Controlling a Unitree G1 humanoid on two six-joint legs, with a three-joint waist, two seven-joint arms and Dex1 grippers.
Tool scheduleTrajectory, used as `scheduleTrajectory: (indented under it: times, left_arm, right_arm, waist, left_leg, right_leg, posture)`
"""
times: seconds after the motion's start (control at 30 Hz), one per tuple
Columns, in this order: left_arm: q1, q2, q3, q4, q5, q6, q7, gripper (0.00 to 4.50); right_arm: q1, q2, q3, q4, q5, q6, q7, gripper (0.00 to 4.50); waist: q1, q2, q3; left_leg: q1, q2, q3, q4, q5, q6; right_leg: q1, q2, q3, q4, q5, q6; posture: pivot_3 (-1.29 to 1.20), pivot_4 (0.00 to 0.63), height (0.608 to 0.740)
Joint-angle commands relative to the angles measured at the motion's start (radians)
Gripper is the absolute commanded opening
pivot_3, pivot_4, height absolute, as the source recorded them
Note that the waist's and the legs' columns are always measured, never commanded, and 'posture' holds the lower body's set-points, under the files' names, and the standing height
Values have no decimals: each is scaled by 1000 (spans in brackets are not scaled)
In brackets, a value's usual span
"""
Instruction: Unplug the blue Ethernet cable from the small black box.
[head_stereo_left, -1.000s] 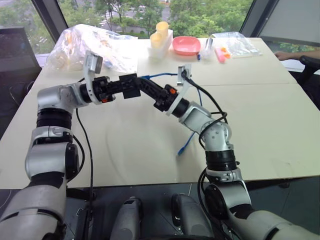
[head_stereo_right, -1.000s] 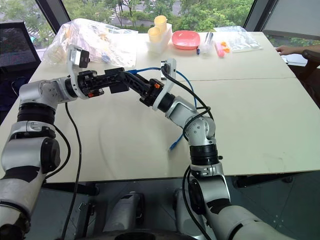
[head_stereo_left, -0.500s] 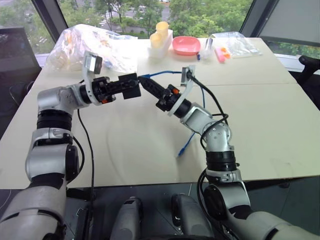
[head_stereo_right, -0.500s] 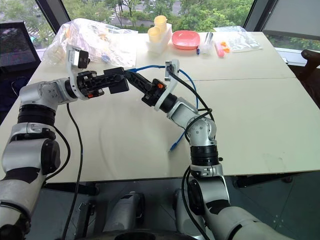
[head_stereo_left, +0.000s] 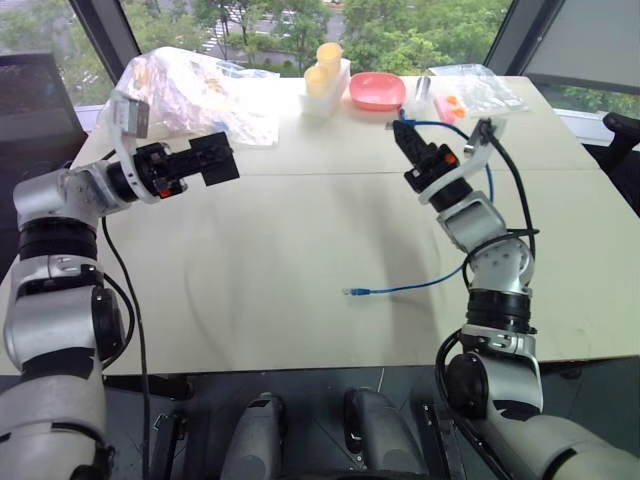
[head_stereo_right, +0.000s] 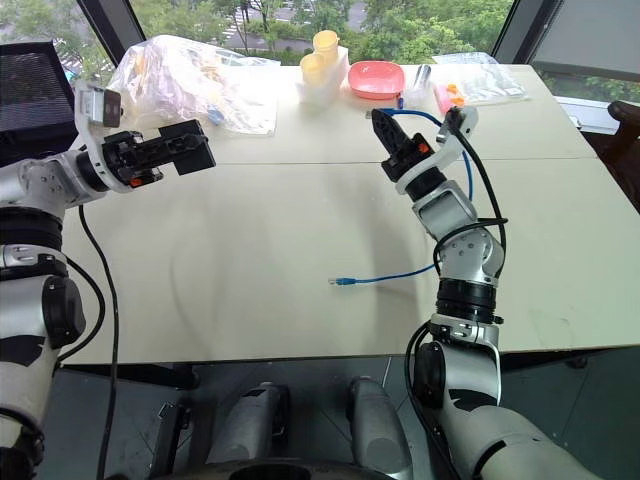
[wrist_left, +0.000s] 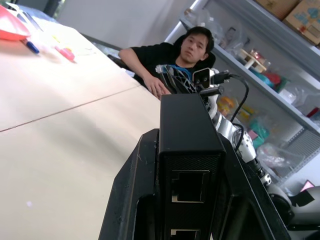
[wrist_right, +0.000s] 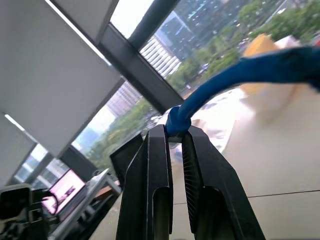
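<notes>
My left gripper (head_stereo_left: 203, 163) is shut on the small black box (head_stereo_left: 216, 158), held up over the table's left side. In the left wrist view the box (wrist_left: 189, 130) sits between the fingers with its port (wrist_left: 190, 186) showing empty. Well apart from it, over the right side, my right gripper (head_stereo_left: 403, 135) is shut on one end of the blue Ethernet cable (wrist_right: 176, 120). The cable arcs back past the wrist, drops behind the arm and lies along the table (head_stereo_left: 400, 288), ending in a loose plug (head_stereo_left: 350, 292).
Along the far edge of the table (head_stereo_left: 250, 300) lie crumpled plastic bags (head_stereo_left: 190, 85), yellow cups (head_stereo_left: 322, 65), a pink bowl (head_stereo_left: 377, 90) and a clear bag with small items (head_stereo_left: 470, 90). A person (wrist_left: 175, 55) sits beyond the table's right end.
The grippers have pulled apart. The right one swung right with the cable end, now out of the box. The left one drew left with the box. The loose plug slid on the table.
</notes>
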Motion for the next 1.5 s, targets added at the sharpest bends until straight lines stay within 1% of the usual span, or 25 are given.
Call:
scheduleTrajectory:
  times: [0.03, 0.13, 0.2, 0.23, 0.3, 0.33, 0.37, 0.47, 0.53, 0.57, 0.67, 0.73, 0.8, 0.87, 0.93, 0.97, 1.03, 1.1, 1.17, 1.23, 1.4, 1.5]
  left_arm:
    - [20, -75, -20, -27, 85, -195, 176, 560]
    - [48, -164, -67, -4, 209, -455, 366, 560]
    - [52, -209, -74, 17, 247, -558, 451, 560]
    - [58, -227, -77, 19, 255, -591, 466, 560]
    - [67, -266, -72, 19, 262, -637, 511, 560]
    - [74, -280, -77, 14, 271, -661, 526, 560]
    - [82, -290, -83, 8, 280, -683, 535, 560]
    - [97, -311, -90, -3, 294, -712, 566, 560]
    - [118, -323, -98, -31, 297, -720, 567, 560]
    - [128, -328, -101, -46, 298, -722, 570, 560]
    - [158, -334, -109, -91, 301, -738, 580, 560]
    - [180, -342, -110, -122, 298, -735, 600, 560]
    - [209, -359, -114, -151, 300, -738, 627, 560]
    - [231, -374, -118, -169, 301, -742, 643, 560]
    - [244, -388, -117, -173, 297, -749, 655, 1580]
    - [252, -393, -121, -177, 294, -754, 645, 1772]
    - [258, -398, -121, -176, 291, -767, 642, 2430]
    - [255, -399, -107, -166, 288, -785, 659, 2950]
    - [252, -392, -105, -169, 293, -794, 669, 3444]
    - [261, -371, -110, -214, 283, -754, 652, 3820]
    - [314, -316, -88, -437, 206, -571, 639, 3820]
    - [415, -251, -60, -646, 136, -421, 641, 3820]
  right_arm:
    - [-84, -50, 64, 92, -93, 7, 6, 33]
    - [-191, -120, 111, 279, -210, 14, -19, 33]
    - [-256, -151, 129, 409, -268, 38, -42, 33]
    - [-281, -162, 139, 463, -295, 50, -51, 33]
    - [-312, -182, 171, 544, -349, 77, -44, 883]
    - [-317, -188, 190, 563, -374, 81, -29, 1212]
    - [-323, -193, 200, 577, -388, 94, -16, 1677]
    - [-323, -203, 223, 573, -414, 148, 21, 3246]
    - [-302, -214, 235, 520, -411, 236, 46, 4253]
    - [-284, -218, 235, 474, -395, 294, 62, 4424]
    - [-200, -221, 230, 263, -329, 490, 71, 4424]
    - [-126, -213, 220, 85, -271, 608, 70, 4424]
    - [-46, -212, 221, -85, -227, 663, 76, 4424]
    - [-2, -204, 204, -173, -204, 677, 70, 4424]
    - [13, -177, 166, -199, -185, 668, 56, 4500]
    - [17, -167, 152, -203, -186, 659, 44, 4500]
    - [21, -153, 140, -203, -195, 647, 23, 4500]
    - [23, -140, 132, -198, -202, 626, 6, 4500]
    - [25, -131, 131, -193, -206, 607, -3, 4500]
    - [33, -132, 139, -195, -213, 586, -5, 4500]
    - [61, -154, 134, -220, -210, 555, 10, 4500]
    - [130, -197, 131, -283, -218, 494, 46, 4500]
  waist:
    - [-1, 0, 0]
    - [0, 0, 0]
    - [0, 0, 0]
    - [0, 0, 0]
    - [1, 0, 0]
    - [2, 0, 0]
    - [2, 0, 0]
    - [-1, 0, 0]
    - [-2, 0, 0]
    - [-1, 0, 0]
    - [3, 0, 0]
    - [6, 0, 0]
    - [11, 0, 0]
    - [19, 0, 0]
    - [21, 0, 0]
    - [23, 0, 0]
    - [25, 0, 0]
    - [25, 0, 0]
    - [25, 0, 0]
    - [25, 0, 0]
    - [24, 0, 0]
    - [23, 0, 0]
  left_leg:
    - [0, 0, 0, 0, 0, 0]
    - [1, 0, 2, 1, 0, 0]
    - [1, 0, 3, 1, 0, 0]
    - [0, 0, 3, 1, 0, 0]
    - [-2, 0, 3, 0, 0, 0]
    - [-2, 0, 3, 0, 0, 0]
    - [-2, 0, 4, 0, 0, 1]
    - [-3, 0, 4, 0, -1, 2]
    - [-3, 0, 4, 0, -1, 2]
    - [-3, 0, 4, 0, -1, 2]
    - [-3, 0, 4, 0, -1, 2]
    - [-3, 0, 4, 1, -1, 3]
    - [-3, 0, 3, 1, -1, 3]
    - [-3, 0, 3, 1, -1, 3]
    - [-2, 0, 4, 1, -1, 3]
    - [-2, 0, 4, 2, -1, 3]
    - [-2, 0, 3, 3, -1, 3]
    - [-1, 0, 3, 5, -1, 3]
    - [-1, 0, 3, 5, -1, 3]
    - [-1, 0, 4, 4, -1, 3]
    - [-2, 0, 4, 3, -1, 3]
    - [-1, 0, 3, 3, -1, 3]
  right_leg:
    - [0, 0, 0, 0, 0, 0]
    - [0, 0, 2, 1, 1, -1]
    - [0, 0, 3, 0, 1, -1]
    - [-1, 0, 3, 0, 1, -1]
    - [-2, 0, 2, -1, 1, -1]
    - [-2, 0, 2, -1, 1, -1]
    - [-2, -1, 2, -1, 1, 0]
    - [-2, -1, 3, -1, 2, 1]
    - [-2, -1, 3, -1, 2, 1]
    - [-2, -1, 3, -1, 2, 2]
    - [-2, -1, 3, -1, 2, 2]
    - [-2, -1, 3, -1, 2, 2]
    - [-2, -1, 2, -1, 2, 2]
    - [-2, -1, 2, -1, 2, 2]
    - [-2, -1, 3, -1, 2, 2]
    - [-1, -1, 3, -1, 2, 2]
    - [-1, 0, 2, -1, 2, 2]
    - [0, 0, 2, -1, 3, 2]
    - [0, 0, 2, -1, 3, 1]
    - [0, 0, 3, -1, 3, 2]
    - [0, 0, 3, -2, 3, 2]
    - [0, 0, 3, -2, 3, 2]
  posture:
    - [0, 150, 740]
    - [0, 150, 740]
    - [0, 150, 740]
    - [0, 150, 740]
    - [0, 150, 740]
    - [0, 150, 740]
    - [0, 150, 740]
    - [0, 150, 740]
    - [0, 150, 740]
    - [0, 150, 740]
    - [0, 150, 740]
    - [0, 150, 740]
    - [0, 150, 740]
    - [0, 150, 740]
    - [0, 150, 740]
    - [0, 150, 740]
    - [0, 150, 740]
    - [0, 150, 740]
    - [0, 150, 740]
    - [0, 150, 740]
    - [0, 150, 740]
    - [0, 150, 740]
